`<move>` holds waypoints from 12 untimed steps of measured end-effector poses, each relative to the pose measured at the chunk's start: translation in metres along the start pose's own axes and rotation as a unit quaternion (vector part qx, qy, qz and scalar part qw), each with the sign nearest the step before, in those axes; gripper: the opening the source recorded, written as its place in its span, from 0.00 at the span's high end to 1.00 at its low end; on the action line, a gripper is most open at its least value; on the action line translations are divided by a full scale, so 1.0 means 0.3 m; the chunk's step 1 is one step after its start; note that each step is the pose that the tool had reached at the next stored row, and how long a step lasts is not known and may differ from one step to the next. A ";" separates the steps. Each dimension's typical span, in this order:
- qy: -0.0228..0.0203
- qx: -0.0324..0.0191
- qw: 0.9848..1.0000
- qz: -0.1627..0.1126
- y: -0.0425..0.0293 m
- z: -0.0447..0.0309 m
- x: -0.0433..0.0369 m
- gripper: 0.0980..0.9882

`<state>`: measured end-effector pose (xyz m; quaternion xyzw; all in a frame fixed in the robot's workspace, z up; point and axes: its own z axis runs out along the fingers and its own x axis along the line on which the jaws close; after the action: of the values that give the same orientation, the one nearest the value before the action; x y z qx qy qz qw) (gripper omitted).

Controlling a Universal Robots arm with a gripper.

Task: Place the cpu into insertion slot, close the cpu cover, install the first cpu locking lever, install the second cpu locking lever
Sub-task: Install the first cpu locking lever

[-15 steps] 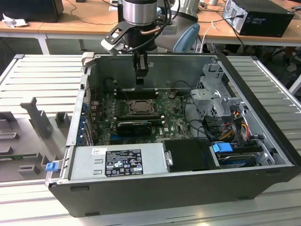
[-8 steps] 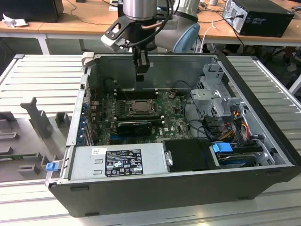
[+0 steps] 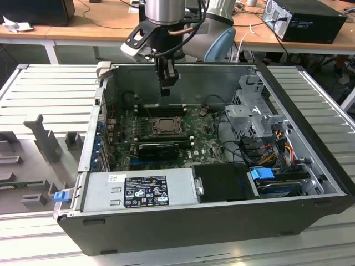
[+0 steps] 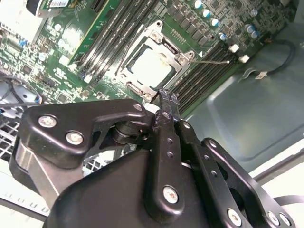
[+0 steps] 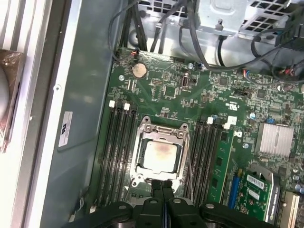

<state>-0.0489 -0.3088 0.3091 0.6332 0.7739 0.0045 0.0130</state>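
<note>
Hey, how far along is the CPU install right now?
The cpu is seated and the cpu cover lies flat around it, so those two steps look done. The gripper, shut and holding nothing, hangs above the cover's edge. I cannot tell whether either locking lever is latched.

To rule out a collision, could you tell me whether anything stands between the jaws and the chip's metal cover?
Nothing visible does. The shut jaws hang in open air above one edge of the cover, which lies flat around the chip. The memory slots flank it on both sides, clear of the path.
</note>
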 end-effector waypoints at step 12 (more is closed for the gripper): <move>0.003 -0.002 0.993 -0.120 0.000 0.006 0.000 0.99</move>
<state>-0.0488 -0.3088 0.3073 0.5357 0.8443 0.0061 0.0124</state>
